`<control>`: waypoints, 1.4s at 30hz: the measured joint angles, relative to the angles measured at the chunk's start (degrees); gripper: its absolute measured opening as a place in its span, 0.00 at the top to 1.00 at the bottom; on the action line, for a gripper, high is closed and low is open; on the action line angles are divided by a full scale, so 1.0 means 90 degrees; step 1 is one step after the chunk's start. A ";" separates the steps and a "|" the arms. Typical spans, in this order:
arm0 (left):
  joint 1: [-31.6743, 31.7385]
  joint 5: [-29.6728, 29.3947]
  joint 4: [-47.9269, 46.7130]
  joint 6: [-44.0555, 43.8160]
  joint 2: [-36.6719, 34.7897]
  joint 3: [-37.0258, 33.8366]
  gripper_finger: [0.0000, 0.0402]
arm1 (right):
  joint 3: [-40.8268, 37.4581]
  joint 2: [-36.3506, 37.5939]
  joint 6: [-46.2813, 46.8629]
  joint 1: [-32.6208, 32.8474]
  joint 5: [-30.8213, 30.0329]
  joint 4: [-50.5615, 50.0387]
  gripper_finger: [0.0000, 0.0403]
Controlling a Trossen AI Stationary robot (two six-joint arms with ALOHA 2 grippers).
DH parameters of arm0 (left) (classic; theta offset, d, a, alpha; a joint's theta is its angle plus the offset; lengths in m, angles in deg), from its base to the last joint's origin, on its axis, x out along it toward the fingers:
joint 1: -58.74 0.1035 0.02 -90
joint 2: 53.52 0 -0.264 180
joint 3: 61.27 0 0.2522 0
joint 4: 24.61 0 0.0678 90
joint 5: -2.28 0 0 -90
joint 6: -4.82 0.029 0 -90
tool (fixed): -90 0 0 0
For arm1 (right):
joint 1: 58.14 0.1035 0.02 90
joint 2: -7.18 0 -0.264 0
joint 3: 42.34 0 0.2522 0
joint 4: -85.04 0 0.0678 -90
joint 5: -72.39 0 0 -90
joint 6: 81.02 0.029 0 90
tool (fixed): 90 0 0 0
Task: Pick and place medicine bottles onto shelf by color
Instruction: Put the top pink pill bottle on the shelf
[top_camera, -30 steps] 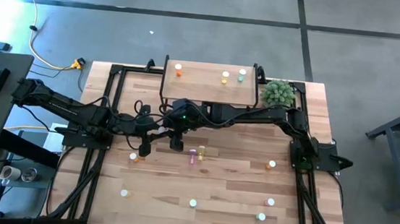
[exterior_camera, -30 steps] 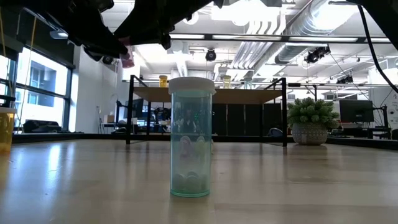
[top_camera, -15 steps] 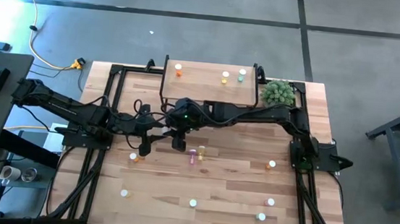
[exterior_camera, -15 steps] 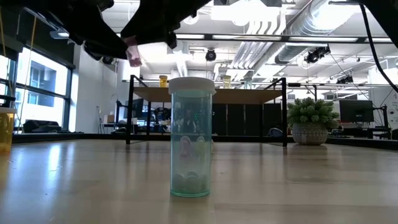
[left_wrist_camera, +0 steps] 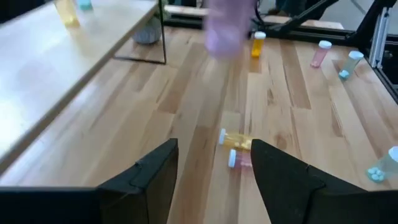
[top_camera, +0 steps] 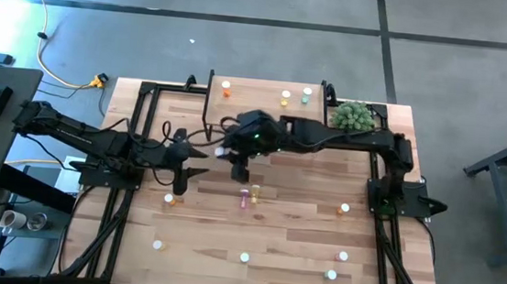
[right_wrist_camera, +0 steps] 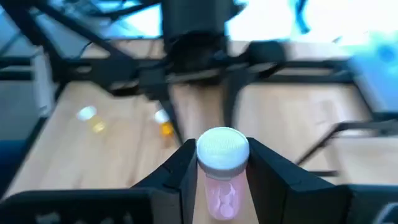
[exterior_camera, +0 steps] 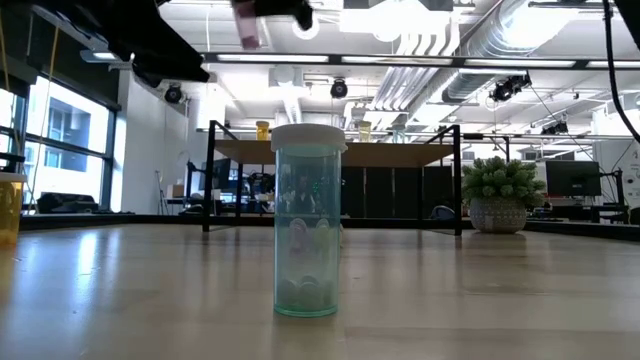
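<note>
My right gripper hovers over the middle of the table, shut on a pink medicine bottle with a white cap. It also shows high in the low view as a pink bottle. My left gripper stands open just to its left, nothing between its fingers. Below them a yellow bottle and a pink one lie on their sides on the table. The shelf stands at the far edge with an orange, a yellow and a green bottle upright on it. My right gripper pinches the pink bottle between its two fingers at the top, by the white cap and the neck below it. The fingers come slanting down from the table's right side. The bottle stays upright, cap up, its body hanging clear of the table.
More bottles stand scattered on the table: an orange one at the left, an orange one at the right, several along the near edge, among them a green one. A small plant sits beside the shelf's right end.
My right gripper has risen with the pink bottle and drawn a little toward the shelf, away from my left gripper. The bottle has stayed upright in its hold and hangs much higher above the table than before.
</note>
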 joint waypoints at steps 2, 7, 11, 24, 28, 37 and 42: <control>0.0000 -0.0017 -0.0003 0.0100 -0.0072 0.0000 0.52 | 0.0000 0.0178 -0.0263 -0.0048 -0.0362 -0.0022 0.75; 0.0000 -0.0055 -0.0020 0.0115 -0.0201 0.0000 0.52 | 0.0000 0.0531 -0.0961 -0.0289 -0.1175 -0.0284 0.75; 0.0000 -0.0063 -0.0027 0.0135 -0.0216 0.0000 0.52 | 0.0000 0.0909 -0.1207 -0.0723 -0.1315 -0.0285 0.75; 0.0000 -0.0165 0.0052 0.0350 -0.0213 0.0000 0.52 | -0.0107 0.1197 -0.1127 -0.2317 -0.0558 0.0512 0.75; 0.0000 -0.0208 0.0048 0.0350 -0.0213 0.0000 0.52 | -0.1370 0.1099 -0.0759 -0.2688 -0.0271 0.1961 0.75; 0.0000 -0.0641 0.0046 0.0350 -0.0213 0.0000 0.52 | -0.3388 0.1150 0.0049 -0.2807 -0.0453 0.4366 0.75; 0.0000 -0.0641 0.0047 0.0350 -0.0213 0.0000 0.52 | -0.3679 0.1106 0.0031 -0.2484 -0.1286 0.4565 0.75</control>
